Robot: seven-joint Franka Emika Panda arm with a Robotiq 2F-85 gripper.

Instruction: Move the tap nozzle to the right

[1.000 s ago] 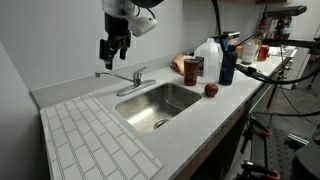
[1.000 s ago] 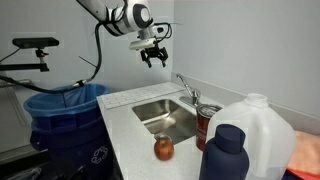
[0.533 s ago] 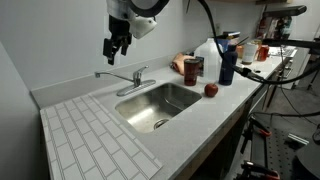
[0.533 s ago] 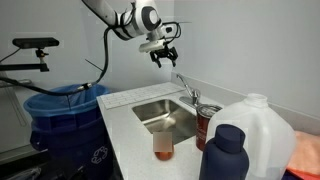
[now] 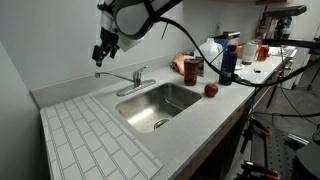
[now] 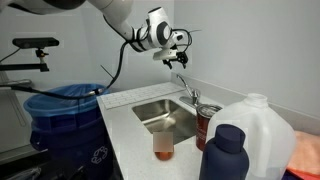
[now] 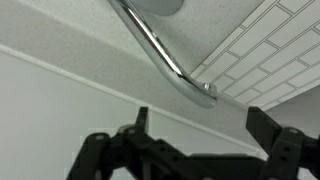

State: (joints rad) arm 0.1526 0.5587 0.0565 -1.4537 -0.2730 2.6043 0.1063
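Observation:
The tap nozzle (image 5: 113, 76) is a slim chrome spout reaching from its base (image 5: 136, 84) out over the counter behind the sink. It also shows in an exterior view (image 6: 184, 84) and in the wrist view (image 7: 160, 48), where its tip sits near the tiled drainboard. My gripper (image 5: 103, 53) hangs open just above the spout's tip, close to the back wall. It shows in an exterior view (image 6: 175, 62) above the spout. In the wrist view the two fingers (image 7: 205, 122) are spread wide with nothing between them.
A steel sink (image 5: 158, 103) is set in the white counter. A tiled drainboard (image 5: 90, 135) lies beside it. A red apple (image 5: 211, 90), a tumbler (image 5: 192, 69), a white jug (image 5: 208, 55) and a dark blue bottle (image 5: 227, 62) stand past the sink. A blue bin (image 6: 62, 120) stands beside the counter.
My gripper has moved toward the back wall, nearer the spout's tip, and dropped closer to it. The tap nozzle has not moved.

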